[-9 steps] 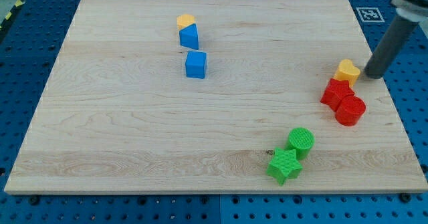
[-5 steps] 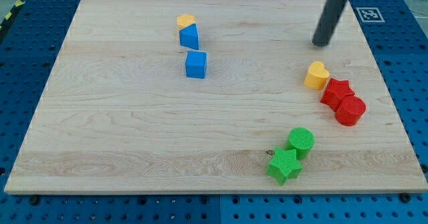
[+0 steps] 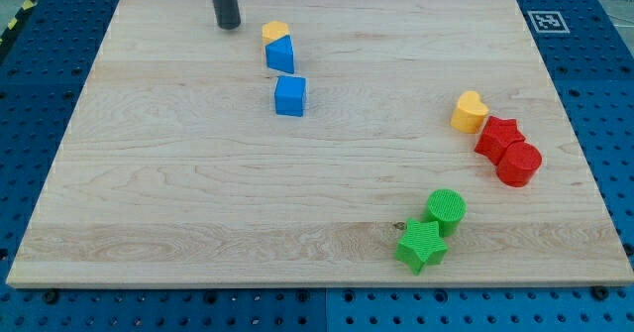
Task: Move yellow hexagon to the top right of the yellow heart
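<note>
The yellow hexagon (image 3: 274, 31) sits near the view's top, left of centre, touching the blue triangle (image 3: 281, 54) just below it. The yellow heart (image 3: 470, 111) lies at the view's right, touching the red star (image 3: 499, 137). My tip (image 3: 229, 25) rests on the board just left of the yellow hexagon, a small gap apart from it, and far from the heart.
A blue cube (image 3: 290, 95) sits below the blue triangle. A red cylinder (image 3: 519, 164) touches the red star. A green cylinder (image 3: 446, 209) and green star (image 3: 421, 244) lie at the view's bottom right. The wooden board (image 3: 178, 193) ends in blue pegboard all round.
My tip pushed the yellow heart left, off the red star's top, then swept across the board's top from the right side to just left of the yellow hexagon.
</note>
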Tool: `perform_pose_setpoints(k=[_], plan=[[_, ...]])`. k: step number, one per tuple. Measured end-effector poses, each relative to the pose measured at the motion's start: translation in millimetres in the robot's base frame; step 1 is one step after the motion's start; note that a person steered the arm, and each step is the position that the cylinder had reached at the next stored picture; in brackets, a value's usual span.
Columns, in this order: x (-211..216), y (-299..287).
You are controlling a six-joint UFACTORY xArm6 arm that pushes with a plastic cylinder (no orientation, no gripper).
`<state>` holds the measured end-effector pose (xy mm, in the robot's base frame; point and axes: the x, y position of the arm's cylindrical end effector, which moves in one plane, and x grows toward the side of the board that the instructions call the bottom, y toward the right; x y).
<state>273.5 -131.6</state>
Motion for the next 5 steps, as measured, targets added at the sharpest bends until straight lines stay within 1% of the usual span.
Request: perform_pose_setpoints(k=[1, 2, 3, 4, 5], plan=[[26, 27], [27, 105], [22, 151], [17, 128], [-7, 108]])
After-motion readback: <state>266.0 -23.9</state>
